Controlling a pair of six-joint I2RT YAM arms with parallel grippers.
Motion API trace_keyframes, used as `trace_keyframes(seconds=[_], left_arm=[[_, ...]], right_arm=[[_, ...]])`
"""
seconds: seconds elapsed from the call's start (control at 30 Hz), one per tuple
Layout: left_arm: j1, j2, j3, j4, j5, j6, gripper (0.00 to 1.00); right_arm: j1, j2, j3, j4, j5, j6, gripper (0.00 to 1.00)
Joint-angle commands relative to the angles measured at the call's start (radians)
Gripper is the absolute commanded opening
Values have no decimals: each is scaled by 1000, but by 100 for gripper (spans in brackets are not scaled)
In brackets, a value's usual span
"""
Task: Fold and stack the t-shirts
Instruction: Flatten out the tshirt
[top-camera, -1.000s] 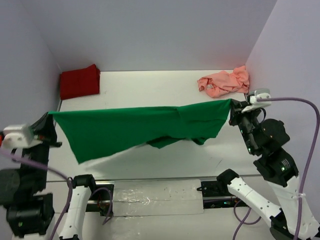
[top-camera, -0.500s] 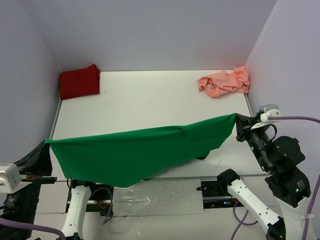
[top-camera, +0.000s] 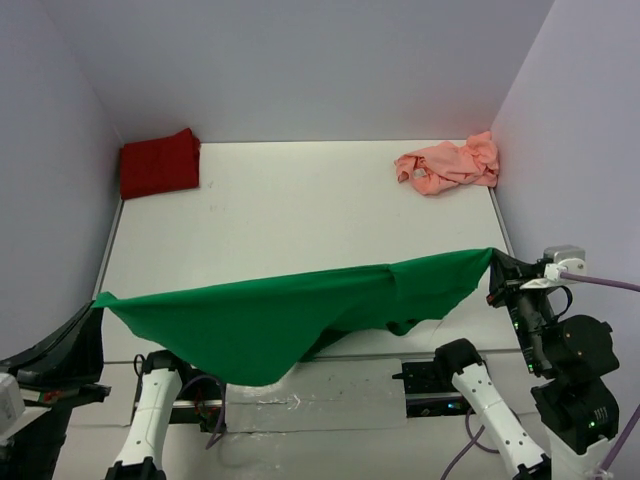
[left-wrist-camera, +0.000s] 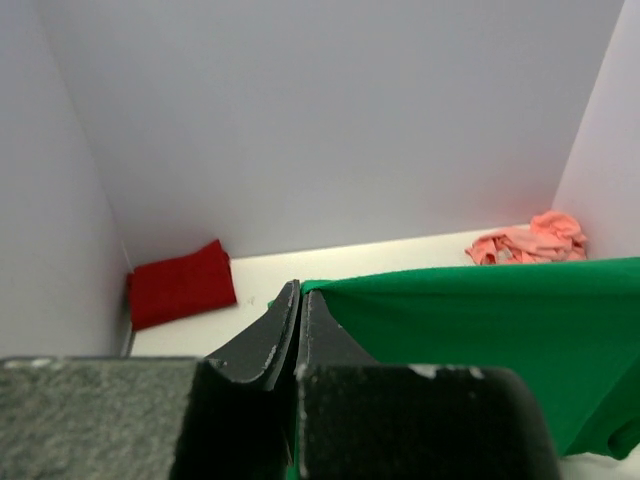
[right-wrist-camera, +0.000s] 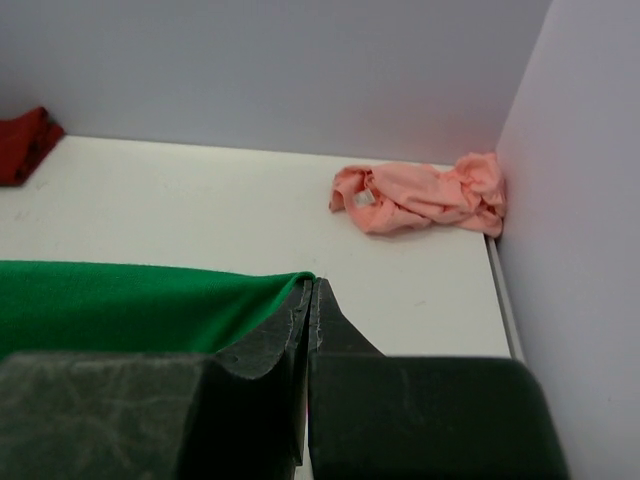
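Note:
The green t-shirt (top-camera: 290, 310) hangs stretched in the air between my two grippers, over the table's near edge, sagging in the middle. My left gripper (top-camera: 97, 302) is shut on its left corner; in the left wrist view (left-wrist-camera: 300, 290) the green cloth (left-wrist-camera: 480, 340) runs off to the right. My right gripper (top-camera: 494, 262) is shut on its right corner; in the right wrist view (right-wrist-camera: 310, 285) the cloth (right-wrist-camera: 120, 305) runs left. The dark red t-shirt (top-camera: 158, 163) lies folded at the far left corner. The salmon pink t-shirt (top-camera: 448, 164) lies crumpled at the far right.
The white table (top-camera: 300, 210) is boxed in by grey walls at the left, back and right. The arm bases and a metal rail (top-camera: 310, 390) run along the near edge, under the hanging shirt.
Both grippers have pulled back toward the near edge with the green shirt stretched between them; the shirt has moved from mid-table to the front. The red and pink shirts have not moved.

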Motion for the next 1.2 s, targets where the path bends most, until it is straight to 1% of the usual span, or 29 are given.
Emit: trace_keyframes(seconds=[0.0,0.1,0.2,0.3,0.33,0.4,0.47,0.5,0.53,0.57,0.67,0.7,0.73,0.77,0.8,0.83,0.9,0.93,0.97,1.13,1.17], left_arm=[[10,38,-13,-7,-3,-14,0],[15,59,-13,-14,6,-15,0],[21,77,1,-20,12,-17,0],[23,84,-17,-29,5,-8,0],[21,81,-49,-24,-6,-8,0],[16,88,-78,-18,-14,2,0],[10,85,-143,14,-21,9,0],[10,79,-175,75,-27,12,0],[10,68,-241,110,-32,14,0],[10,65,-272,146,-31,20,0],[10,67,-396,285,-26,26,0],[10,68,-460,324,-23,25,0],[10,70,-491,401,-29,23,0],[10,73,-516,437,-26,26,0],[10,77,-575,474,-21,28,0],[9,77,-604,549,-37,26,0],[10,85,-690,621,-41,43,0],[10,90,-716,685,-57,49,0],[10,96,-743,713,-63,60,0],[10,145,-920,885,-78,86,0],[10,151,-948,958,-92,86,0]], right_arm=[[-28,22,4,-49,91,4,0],[-47,28,13,-63,109,15,0],[-73,22,13,-94,103,24,0],[-99,-1,-14,-102,85,27,0],[-104,-9,-40,-99,79,26,0],[-111,-15,-51,-94,85,24,0],[-111,-9,-56,-73,85,8,0],[-113,2,-58,-60,88,-2,0],[-111,10,-62,-48,91,-12,0],[-111,22,-62,-33,99,-31,0],[-113,112,-77,51,108,-52,0],[-111,134,-87,76,103,-58,0],[-111,155,-103,99,100,-61,0],[-111,198,-113,146,96,-65,0],[-111,224,-122,173,90,-69,0],[-111,249,-137,196,88,-66,0],[-111,330,-157,272,86,-75,0],[-111,358,-160,294,86,-77,0],[-111,416,-162,334,88,-81,0],[-111,586,-156,435,88,-95,0],[-111,646,-154,464,89,-98,0]])
